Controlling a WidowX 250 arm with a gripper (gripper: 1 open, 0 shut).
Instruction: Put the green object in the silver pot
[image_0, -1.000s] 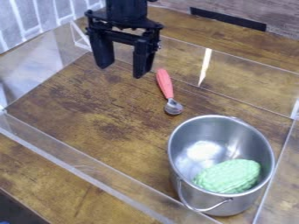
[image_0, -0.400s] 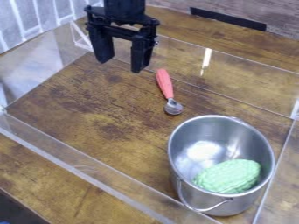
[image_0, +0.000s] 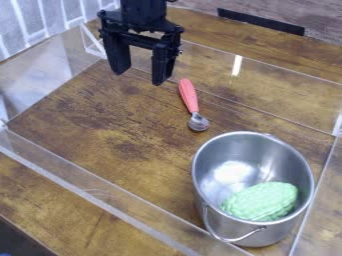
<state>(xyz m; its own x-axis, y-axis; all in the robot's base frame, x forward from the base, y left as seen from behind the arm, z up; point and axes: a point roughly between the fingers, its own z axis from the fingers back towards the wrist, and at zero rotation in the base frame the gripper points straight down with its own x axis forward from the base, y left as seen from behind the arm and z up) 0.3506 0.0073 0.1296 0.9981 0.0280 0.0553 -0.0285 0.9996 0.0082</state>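
The green object (image_0: 261, 201), a light green bumpy oval, lies inside the silver pot (image_0: 214, 160) against its near right wall. The pot stands on the wooden table at the lower right, its pale bottom showing beside the lump. My gripper (image_0: 139, 72) hangs at the upper left, well away from the pot, pointing down above the table. Its two black fingers (image_0: 119, 60) stand wide apart with nothing between them.
A spoon with a red handle (image_0: 189, 97) lies on the wood between the gripper and the pot, bowl toward the pot. Clear plastic walls (image_0: 80, 190) fence the wooden table (image_0: 107, 130) on the near, left and right sides.
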